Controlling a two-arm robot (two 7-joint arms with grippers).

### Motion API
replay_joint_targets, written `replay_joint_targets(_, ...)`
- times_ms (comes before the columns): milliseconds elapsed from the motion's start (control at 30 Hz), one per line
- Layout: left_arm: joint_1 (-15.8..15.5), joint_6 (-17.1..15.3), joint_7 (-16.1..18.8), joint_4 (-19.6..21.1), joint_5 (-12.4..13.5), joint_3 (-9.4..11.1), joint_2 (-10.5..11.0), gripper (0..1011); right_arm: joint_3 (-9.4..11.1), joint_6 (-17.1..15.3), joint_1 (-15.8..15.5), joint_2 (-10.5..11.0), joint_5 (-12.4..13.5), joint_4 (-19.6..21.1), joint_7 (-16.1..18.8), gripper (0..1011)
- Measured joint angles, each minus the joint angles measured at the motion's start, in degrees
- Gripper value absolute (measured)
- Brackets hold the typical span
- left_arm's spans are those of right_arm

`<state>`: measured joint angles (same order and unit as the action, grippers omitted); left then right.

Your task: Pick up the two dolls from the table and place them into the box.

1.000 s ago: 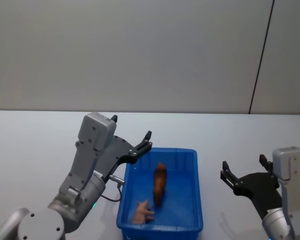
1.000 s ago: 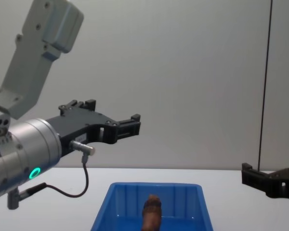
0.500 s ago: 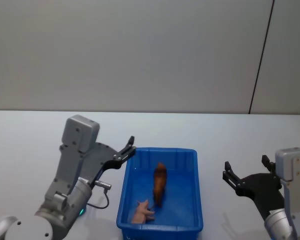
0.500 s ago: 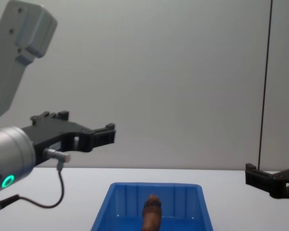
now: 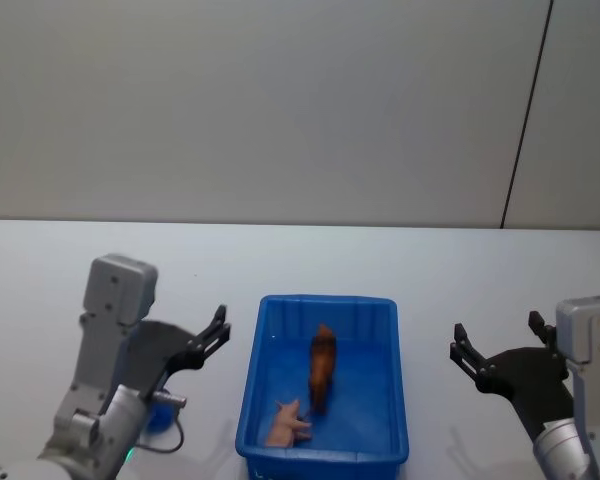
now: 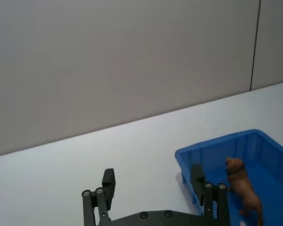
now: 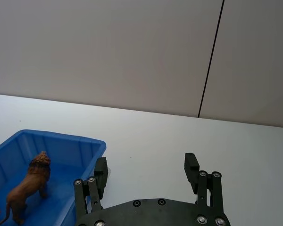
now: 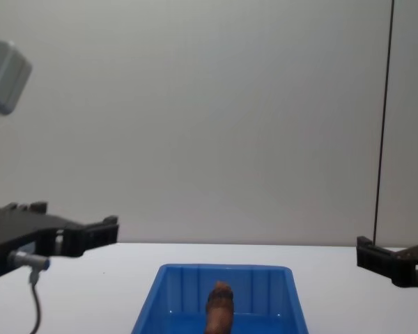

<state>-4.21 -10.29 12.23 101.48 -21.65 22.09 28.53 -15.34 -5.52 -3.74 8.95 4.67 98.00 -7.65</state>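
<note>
brown doll [image 5: 321, 366], peach doll [image 5: 286, 424] in box [image 5: 327, 299]; left pincer [image 5: 220, 330], right pincer [image 5: 496, 340] open

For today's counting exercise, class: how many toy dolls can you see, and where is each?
2. The brown lion doll stands in the middle of the blue box; the pale peach doll lies by its near left corner. None appears hidden.

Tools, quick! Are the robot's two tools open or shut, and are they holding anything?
Left tool: open, empty.
Right tool: open, empty.
</note>
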Motion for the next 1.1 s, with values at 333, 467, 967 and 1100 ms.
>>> replay_joint_targets(333,3.3,-1.4,2.5,0.9,-3.9,-1.2,2.1,1001,0.0,0.0,0.0,0.0,0.0,0.1,-0.1,1001)
replay_joint_targets(467,4.2,-1.6,2.9,0.9,-5.3,-1.6,2.7,1001,0.0,0.0,-0.1,0.0,0.0,0.1,-0.1,1001)
replay_joint_targets(967,5.4,-1.4,0.8,-1.7,-9.4,-2.7,2.7,1001,0.0,0.0,-0.1,0.0,0.0,0.1,0.0,1001)
replay_joint_targets(1100,5.0,-1.6,-0.1,-2.5,-9.7,-2.8,2.5,1001,0.0,0.0,-0.1,0.0,0.0,0.1,0.0,1001)
